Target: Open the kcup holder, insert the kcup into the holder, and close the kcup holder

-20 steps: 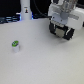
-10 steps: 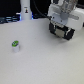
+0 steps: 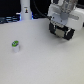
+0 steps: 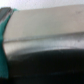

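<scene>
Nothing much has shifted over the last second: the kcup [image 3: 15, 46] sits at the same spot on the counter [image 3: 42, 62], and the arm has stayed hanging over the same area at the exterior view's upper right, with only the slightest drift if any.

Nearest the camera in the exterior view lies a broad, bare stretch of pale counter. Farther back, toward the exterior view's left, the kcup stands upright and alone, a small white pod with a bright green top, well apart from everything else. No writing or brand can be made out on it; it is too small and blurred.

Beyond it, at the exterior view's upper right, the end effector [image 3: 62, 34] hangs over the counter with its dark fingers [image 3: 54, 31] spread fairly wide and a gap showing between them, holding nothing. The white arm body above it bears no legible label.

Farthest back, a tall white post [image 3: 25, 10] stands against a dark background near the top edge.

The wrist view is badly blurred: a pale grey slanted surface, a dark band below it, and a teal strip at one edge. The kcup holder cannot be made out in either view.
</scene>
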You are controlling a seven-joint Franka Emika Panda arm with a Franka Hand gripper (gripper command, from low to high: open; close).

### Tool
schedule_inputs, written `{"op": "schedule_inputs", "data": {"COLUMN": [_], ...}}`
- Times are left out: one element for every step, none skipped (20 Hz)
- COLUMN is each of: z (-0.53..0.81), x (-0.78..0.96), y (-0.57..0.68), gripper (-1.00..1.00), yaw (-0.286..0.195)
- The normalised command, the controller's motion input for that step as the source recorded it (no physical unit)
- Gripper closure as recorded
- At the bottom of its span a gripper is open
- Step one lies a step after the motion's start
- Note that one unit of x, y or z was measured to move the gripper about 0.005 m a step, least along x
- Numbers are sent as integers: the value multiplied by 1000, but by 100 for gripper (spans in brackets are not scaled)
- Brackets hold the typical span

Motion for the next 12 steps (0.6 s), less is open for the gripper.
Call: {"op": "schedule_inputs", "data": {"z": [258, 261, 0, 0, 29, 94, 111, 137, 126, 89, 83, 71], "x": [946, 947, 0, 100, 77, 149, 180, 211, 246, 300, 280, 194], "y": [-324, -324, -49, -229, -329, -431, -463, -569, -677, -734, -769, -497], "gripper": [100, 100, 100, 100, 100, 100, 100, 100, 100, 100, 100, 100], "yaw": [-84, -83, 0, 17, 0, 0, 0, 0, 0, 0, 6, 63]}}
